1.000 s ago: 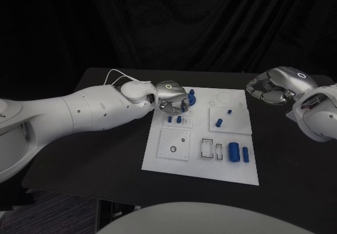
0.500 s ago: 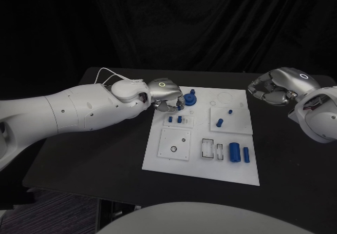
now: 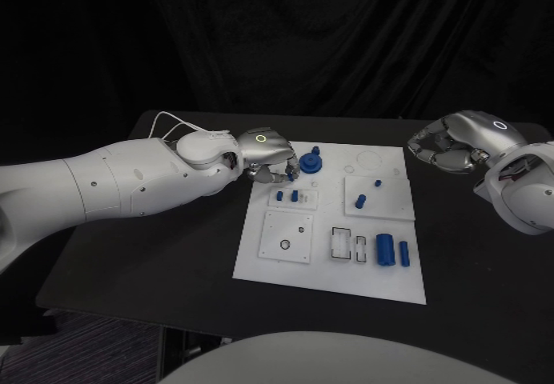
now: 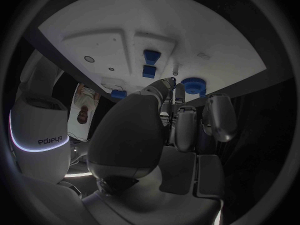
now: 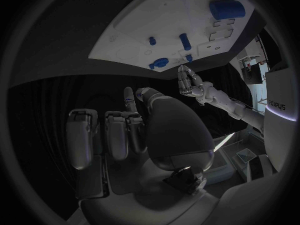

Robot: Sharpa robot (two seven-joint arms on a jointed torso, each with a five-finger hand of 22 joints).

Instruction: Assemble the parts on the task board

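Note:
The white task board [image 3: 392,280] lies mid-table. A blue round part [image 3: 311,162] stands at its far left corner. My left hand [image 3: 268,156] hovers just left of that part, over the board's edge, fingers closed on a small blue peg. In the left wrist view the round part [image 4: 194,85] sits just beyond the fingertips [image 4: 167,83]. Two small blue parts [image 3: 287,195] stand on a square plate below the hand. My right hand [image 3: 448,149] hangs off the board's far right corner, loosely curled and holding nothing.
Two blue pegs [image 3: 360,200] stand on the right-hand square plate. Two larger blue cylinders [image 3: 392,249] lie near the board's front right, beside rectangular slots [image 3: 342,244]. A square plate with a hole [image 3: 287,236] is at the front left. Bare black table [image 3: 173,264] surrounds the board.
My left hand has drawn back slightly to the left from the blue round part, which stays standing on the board. The right hand has not moved.

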